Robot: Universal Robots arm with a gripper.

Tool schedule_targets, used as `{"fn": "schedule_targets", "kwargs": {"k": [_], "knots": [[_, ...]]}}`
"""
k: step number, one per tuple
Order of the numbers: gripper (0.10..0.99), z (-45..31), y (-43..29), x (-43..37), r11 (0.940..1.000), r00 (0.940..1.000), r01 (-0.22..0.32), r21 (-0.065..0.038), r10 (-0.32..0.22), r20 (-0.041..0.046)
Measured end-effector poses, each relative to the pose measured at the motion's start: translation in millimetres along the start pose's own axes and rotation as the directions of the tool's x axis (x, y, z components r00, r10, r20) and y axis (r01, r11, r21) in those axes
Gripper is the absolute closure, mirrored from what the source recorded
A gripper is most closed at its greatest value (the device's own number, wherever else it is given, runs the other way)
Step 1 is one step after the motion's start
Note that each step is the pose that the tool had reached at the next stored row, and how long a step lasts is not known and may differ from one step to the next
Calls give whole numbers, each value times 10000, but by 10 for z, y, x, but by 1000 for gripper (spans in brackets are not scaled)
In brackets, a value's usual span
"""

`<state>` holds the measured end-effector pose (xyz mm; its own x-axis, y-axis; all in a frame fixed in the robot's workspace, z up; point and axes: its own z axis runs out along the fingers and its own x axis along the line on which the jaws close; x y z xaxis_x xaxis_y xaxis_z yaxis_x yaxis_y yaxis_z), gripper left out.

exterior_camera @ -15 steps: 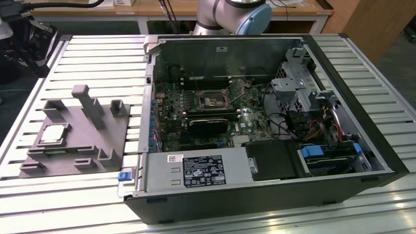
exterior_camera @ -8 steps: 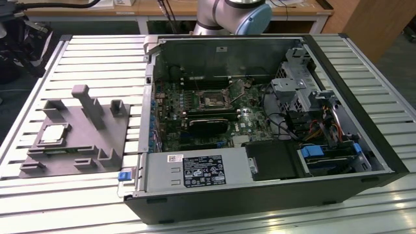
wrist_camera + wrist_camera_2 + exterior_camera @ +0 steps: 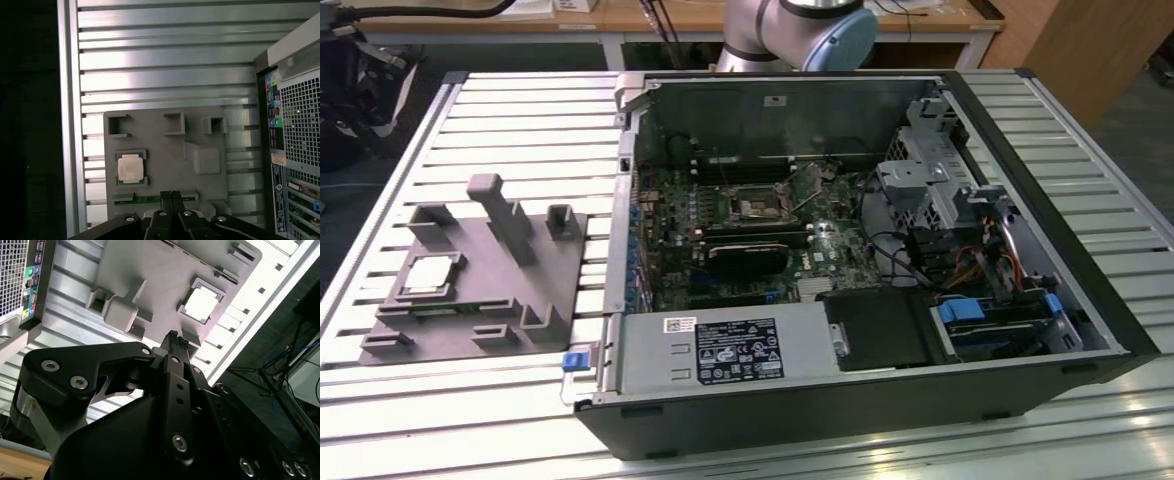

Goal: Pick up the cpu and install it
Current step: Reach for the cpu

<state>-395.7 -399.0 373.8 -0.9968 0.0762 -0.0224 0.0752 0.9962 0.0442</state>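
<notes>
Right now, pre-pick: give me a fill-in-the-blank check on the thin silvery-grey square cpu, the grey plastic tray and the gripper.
1. In the exterior view, the grey plastic tray with upright blocks lies on the ____ of the open black computer case.
2. The thin silvery-grey square cpu rests on the ____, not in the case.
3. The black gripper is shut and holds ____.

Missing words: left; tray; nothing.
</notes>
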Motion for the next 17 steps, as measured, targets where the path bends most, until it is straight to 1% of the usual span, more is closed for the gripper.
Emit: {"fn": "schedule_targets", "kwargs": {"k": [17], "knots": [[980, 4, -14, 184, 10000, 10000, 0, 1, 0, 0]]}}
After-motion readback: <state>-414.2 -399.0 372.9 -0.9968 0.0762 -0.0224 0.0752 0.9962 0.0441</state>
